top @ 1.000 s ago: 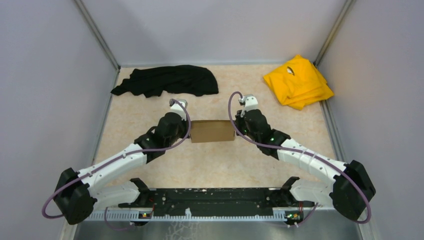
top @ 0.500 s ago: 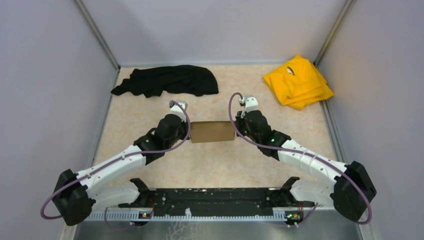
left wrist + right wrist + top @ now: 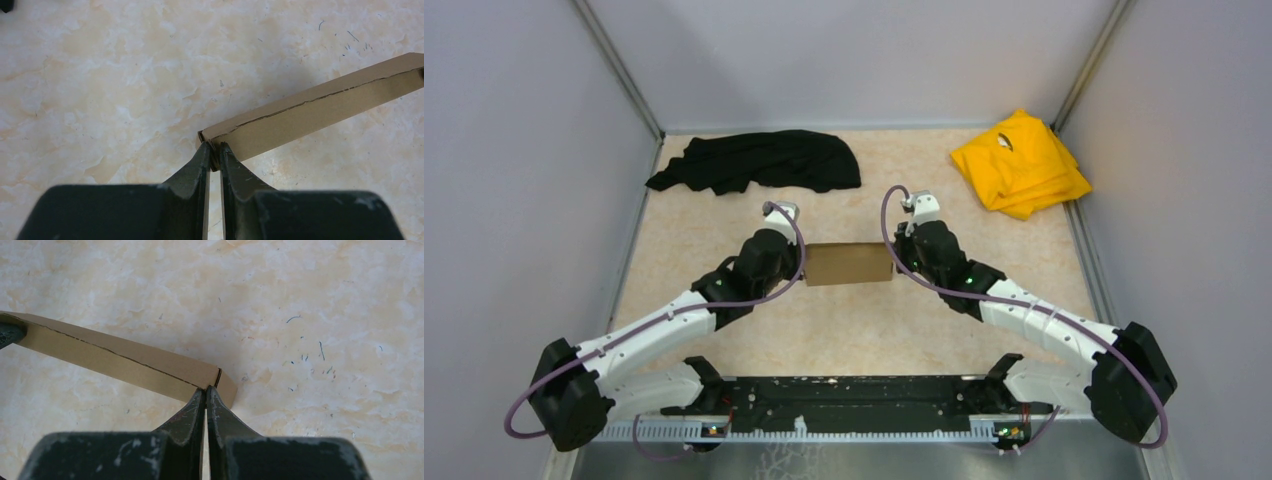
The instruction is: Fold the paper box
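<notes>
The paper box [image 3: 848, 263] is a shallow brown cardboard box held up off the table between both arms. In the left wrist view it [image 3: 310, 112] shows as a long low side wall running up to the right. My left gripper [image 3: 213, 152] is at the box's left end [image 3: 803, 264], shut on a thin piece of cardboard at the near corner. My right gripper [image 3: 205, 391] is at the right end [image 3: 893, 262], shut with its fingertips together against the box's [image 3: 115, 357] side wall close to the corner. Nothing shows between its tips.
A crumpled black cloth [image 3: 754, 162] lies at the back left and a folded yellow cloth [image 3: 1021, 162] at the back right. Grey walls enclose the table on three sides. The arm bases and a black rail [image 3: 854, 400] run along the near edge.
</notes>
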You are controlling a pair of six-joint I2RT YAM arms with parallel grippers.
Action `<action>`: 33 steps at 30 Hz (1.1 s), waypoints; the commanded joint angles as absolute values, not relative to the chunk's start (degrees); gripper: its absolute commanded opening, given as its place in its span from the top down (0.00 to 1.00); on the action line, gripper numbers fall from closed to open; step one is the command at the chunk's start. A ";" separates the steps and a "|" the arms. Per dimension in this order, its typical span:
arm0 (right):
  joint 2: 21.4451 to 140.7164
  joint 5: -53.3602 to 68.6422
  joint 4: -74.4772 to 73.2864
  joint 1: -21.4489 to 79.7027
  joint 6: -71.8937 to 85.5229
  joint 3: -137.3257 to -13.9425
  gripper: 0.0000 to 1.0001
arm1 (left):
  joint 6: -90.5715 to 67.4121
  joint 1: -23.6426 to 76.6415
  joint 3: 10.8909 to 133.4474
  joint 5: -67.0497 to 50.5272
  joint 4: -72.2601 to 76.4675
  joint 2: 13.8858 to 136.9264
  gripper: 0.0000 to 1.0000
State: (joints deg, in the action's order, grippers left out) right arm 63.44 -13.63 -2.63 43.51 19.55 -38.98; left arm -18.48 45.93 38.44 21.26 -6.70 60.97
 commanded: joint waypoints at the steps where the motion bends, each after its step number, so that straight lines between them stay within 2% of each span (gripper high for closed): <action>1: 63.57 -7.38 -3.12 45.95 20.52 -37.86 1.00 | -18.57 47.16 37.63 18.69 -9.83 60.94 0.84; 14: 63.20 -7.80 -3.89 45.99 20.07 -37.53 1.00 | -17.93 47.21 37.14 19.37 -10.48 59.92 0.84; 15: 63.12 -7.90 -3.95 45.97 20.04 -37.53 1.00 | -17.81 47.20 37.30 19.03 -10.33 59.95 0.82; 18: 63.00 -7.95 -4.22 45.97 19.90 -37.70 1.00 | -17.41 47.20 38.06 17.94 -10.34 60.16 0.68; 20: 62.87 -8.00 -4.39 45.97 19.86 -37.79 1.00 | -17.28 47.26 38.38 17.83 -10.40 60.20 0.66; 33: 62.84 -8.35 -4.67 45.97 19.61 -37.70 1.00 | -18.34 47.24 39.19 21.76 -12.58 58.85 0.66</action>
